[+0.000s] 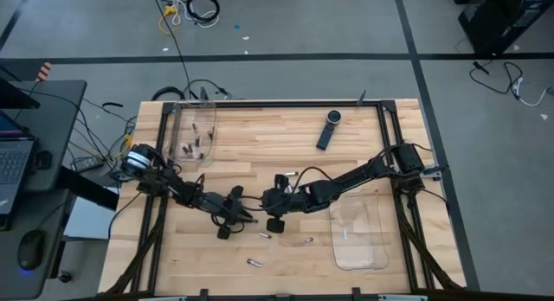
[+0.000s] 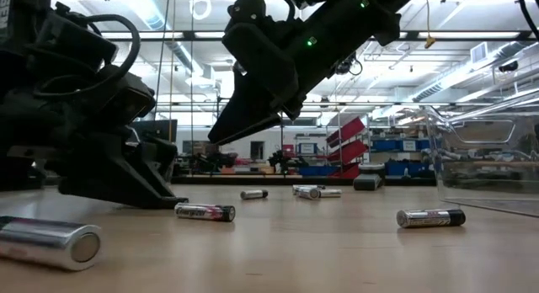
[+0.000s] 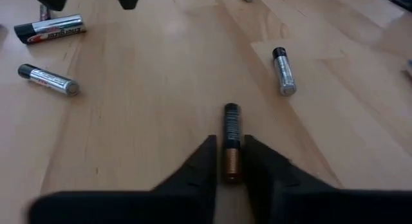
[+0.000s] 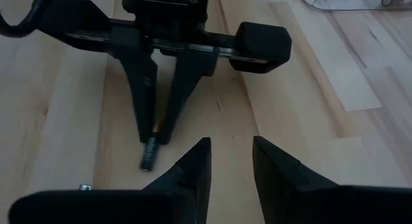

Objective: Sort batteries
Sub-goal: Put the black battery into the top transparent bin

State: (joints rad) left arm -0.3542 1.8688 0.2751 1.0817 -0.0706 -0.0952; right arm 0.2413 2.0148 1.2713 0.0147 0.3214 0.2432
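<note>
Near the table's centre, a shade toward six o'clock, I have the left gripper down on the wood with its two fingers pinched narrow around a copper-and-black battery; the copper end sits between the fingertips and the black end pokes out beyond them. The right wrist view shows the same grip from the other side, the battery's dark end poking out beyond the left gripper's fingertips.

My right gripper hangs just beside it toward three o'clock, its fingers parted with a narrow gap and nothing between them.

Loose batteries lie around the pair. In the left wrist view I see one just beyond the held one, and two more farther off. From above, several lie scattered toward six o'clock of the grippers. The low view shows one battery beside the left arm, another off toward the clear tray, and a blurred one very close to the camera.

The clear bin at ten o'clock holds a handful of batteries. The clear tray at four o'clock holds what looks like one battery. A black remote-like device lies at one o'clock, well apart from both arms
</note>
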